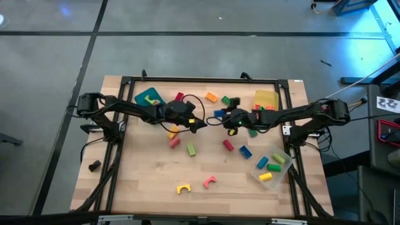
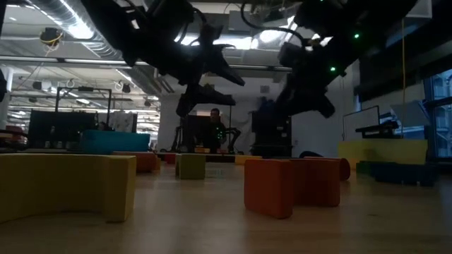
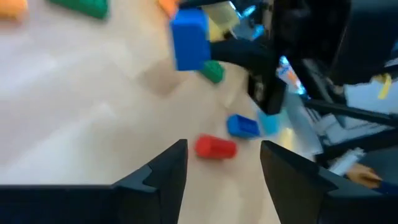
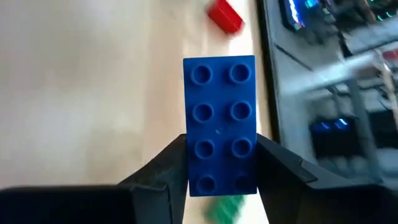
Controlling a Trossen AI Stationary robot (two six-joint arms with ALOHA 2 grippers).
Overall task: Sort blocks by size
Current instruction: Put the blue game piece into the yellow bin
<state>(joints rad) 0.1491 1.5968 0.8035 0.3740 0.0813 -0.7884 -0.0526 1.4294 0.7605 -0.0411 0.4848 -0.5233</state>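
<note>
right gripper (image 4: 217, 165): near the table's middle, fingers clamped on the long sides of a blue eight-stud brick (image 4: 219, 124), which is raised off the wood.
left gripper (image 3: 224, 171): facing the right one near mid-table, fingers spread apart with nothing between them.
table (image 1: 144, 181): pale wood with loose blocks scattered over it.
front edge: a yellow arch (image 1: 182, 188) and a pink arch (image 1: 209, 182) lie near each other.
middle: a green block (image 1: 191, 149), a red cylinder (image 1: 228, 145) and a small blue block (image 1: 245, 152).
clear tray (image 1: 282, 170): at the right front, holding blue, green and yellow pieces.
teal tray (image 1: 142, 94): behind the left arm.
yellow tray (image 1: 265, 97): behind the right arm.
</note>
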